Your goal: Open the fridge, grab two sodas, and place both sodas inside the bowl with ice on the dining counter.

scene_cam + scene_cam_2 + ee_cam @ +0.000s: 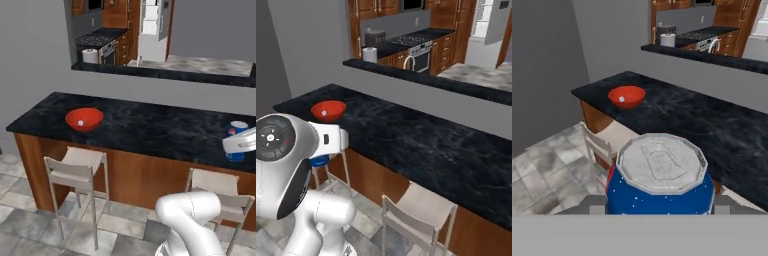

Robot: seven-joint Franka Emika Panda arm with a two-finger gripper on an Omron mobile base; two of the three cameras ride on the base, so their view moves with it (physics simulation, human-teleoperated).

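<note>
Hand view shows the pincer (660, 210) gripping blue can (660, 180)'s body.

Robot arm (301, 200) showing glossy white rounded shell segments, dark grey band running between links. Round dark joint cap (273, 137) bearing small pale markings, red dot. Small dark slot sitting on white wrist housing.

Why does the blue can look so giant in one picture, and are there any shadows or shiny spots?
Hand view: the blue can sits right against the lens, so it looks huge while the red bowl looks small. Left base view: flat, even light, no strong shadow under the bowl, no glare on the dining counter. Right base view: slightly soft, grainy edges.
</note>
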